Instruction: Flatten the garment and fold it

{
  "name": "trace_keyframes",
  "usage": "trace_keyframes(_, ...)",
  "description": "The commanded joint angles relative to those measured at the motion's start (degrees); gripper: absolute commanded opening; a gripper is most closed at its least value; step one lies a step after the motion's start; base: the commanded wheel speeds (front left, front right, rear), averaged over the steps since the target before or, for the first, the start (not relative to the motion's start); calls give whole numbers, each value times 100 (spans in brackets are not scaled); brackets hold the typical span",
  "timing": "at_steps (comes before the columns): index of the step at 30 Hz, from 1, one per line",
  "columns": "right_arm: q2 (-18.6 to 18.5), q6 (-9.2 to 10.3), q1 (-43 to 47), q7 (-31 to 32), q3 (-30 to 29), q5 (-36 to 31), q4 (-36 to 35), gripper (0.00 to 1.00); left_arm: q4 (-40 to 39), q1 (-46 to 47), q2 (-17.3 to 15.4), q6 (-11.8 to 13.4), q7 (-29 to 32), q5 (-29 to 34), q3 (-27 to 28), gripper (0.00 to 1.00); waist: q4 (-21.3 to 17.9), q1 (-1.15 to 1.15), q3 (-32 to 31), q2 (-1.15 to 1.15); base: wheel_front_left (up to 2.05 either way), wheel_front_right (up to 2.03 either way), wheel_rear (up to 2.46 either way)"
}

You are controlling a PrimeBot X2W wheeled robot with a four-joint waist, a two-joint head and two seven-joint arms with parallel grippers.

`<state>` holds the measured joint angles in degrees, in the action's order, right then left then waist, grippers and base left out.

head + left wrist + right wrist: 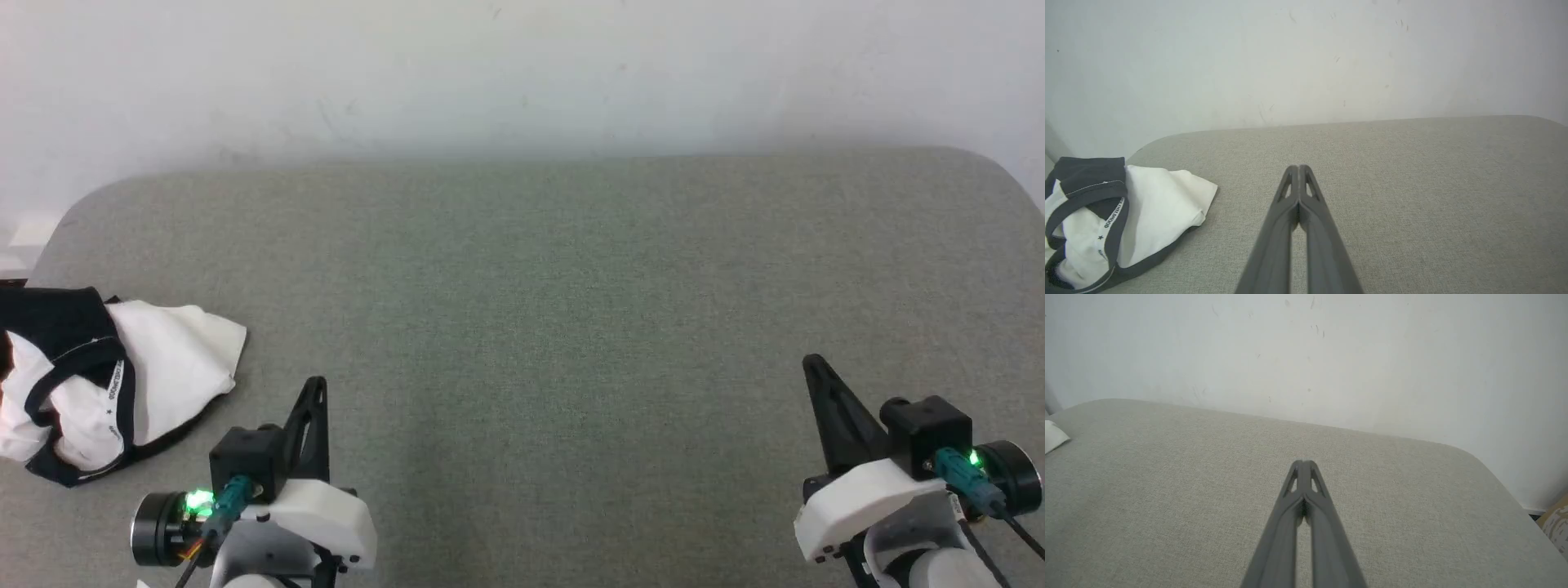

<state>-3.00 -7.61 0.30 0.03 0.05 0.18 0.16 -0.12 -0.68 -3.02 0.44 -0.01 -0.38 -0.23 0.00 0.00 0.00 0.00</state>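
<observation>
Robot prepares to fold: a crumpled garment (163,367) lies bunched at the far left of the grey padded surface (571,269), near the left hand (317,384) and well apart from the right hand (812,363). Both hands hover low over the near edge, each with its two dark fingers pressed together and pinching nothing.

The white-and-black cloth looks soft, light and limp. It is likely to sag and drag when lifted rather than keep any shape, and its stacked layers may come up together. The white corner pointing toward the middle of the surface seems the easiest place to take hold, with the dark trimmed band as a second choice.

The heap's left part is cut off by the frame edge in the head and left wrist views. Sleeves, neckline and hem cannot be sorted out in the folds, nor can which side faces up. The lettering along the band is too small to read.
</observation>
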Motion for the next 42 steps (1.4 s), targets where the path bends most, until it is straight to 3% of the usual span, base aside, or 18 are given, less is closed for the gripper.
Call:
trace_keyframes(1,13,12,-30,-3,-5,-18,-16,0,12,68,14,-44,1,38,23,0,0,0,0,0,0,0,0)
trace_keyframes(31,13,12,-30,-3,-5,-18,-16,0,12,68,14,-44,1,38,23,0,0,0,0,0,0,0,0)
trace_keyframes(32,0,0,1,0,0,0,1,100,-1,-2,-1,3,-1,-1,-1,100,0,0,0,0,0,0,0)
trace_keyframes(42,-4,1,-2,4,3,1,-4,100,-3,4,-1,6,-8,-17,-3,100,4,0,-2,0,0,0,0)
